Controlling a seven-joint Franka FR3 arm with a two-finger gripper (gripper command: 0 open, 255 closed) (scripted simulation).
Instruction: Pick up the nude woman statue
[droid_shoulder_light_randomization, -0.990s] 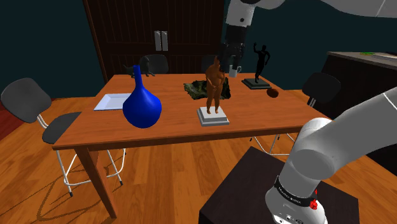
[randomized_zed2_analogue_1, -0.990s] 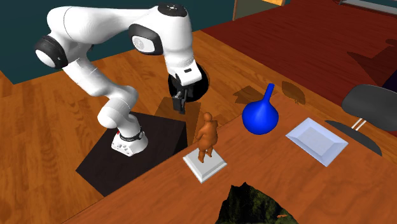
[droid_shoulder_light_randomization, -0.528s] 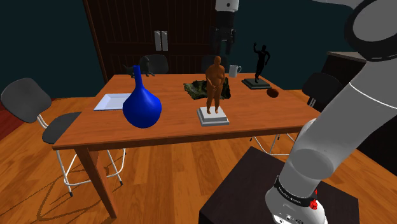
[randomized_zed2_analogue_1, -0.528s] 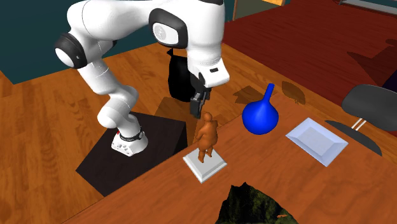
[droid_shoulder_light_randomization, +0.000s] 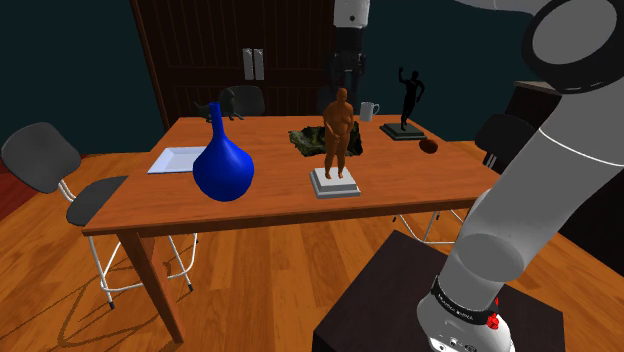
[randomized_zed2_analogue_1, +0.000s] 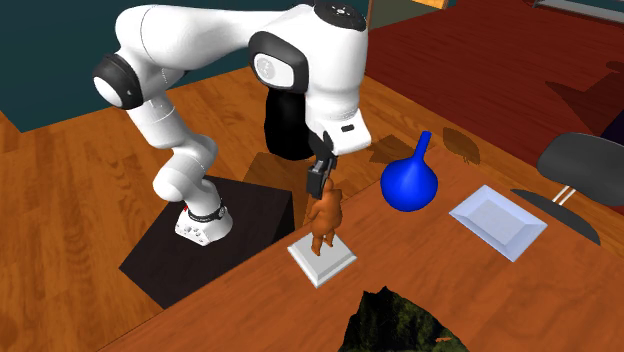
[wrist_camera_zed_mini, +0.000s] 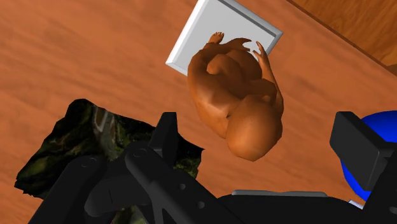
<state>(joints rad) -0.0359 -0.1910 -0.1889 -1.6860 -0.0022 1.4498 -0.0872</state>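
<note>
The statue (droid_shoulder_light_randomization: 338, 130) is a brown nude figure standing upright on a white square base (droid_shoulder_light_randomization: 335, 184), near the table's front edge. My gripper (droid_shoulder_light_randomization: 345, 80) hangs straight above its head, pointing down. From the second exterior view the gripper (randomized_zed2_analogue_1: 319, 186) sits just over the statue (randomized_zed2_analogue_1: 323, 216). Looking along the hand, my gripper (wrist_camera_zed_mini: 261, 143) is open, and the statue's (wrist_camera_zed_mini: 232, 92) head lies between the fingers (wrist_camera_zed_mini: 167, 137) without touching them.
A blue vase (droid_shoulder_light_randomization: 222, 165) stands to the shoulder view's left of the statue, with a white tray (droid_shoulder_light_randomization: 176, 159) beyond it. A dark green lump (droid_shoulder_light_randomization: 309, 138), a black statue (droid_shoulder_light_randomization: 407, 100), a mug (droid_shoulder_light_randomization: 369, 110) and a brown ball (droid_shoulder_light_randomization: 429, 145) lie behind.
The arm has swung from beside the statue to directly over it, and the gripper has come down close to the head.
</note>
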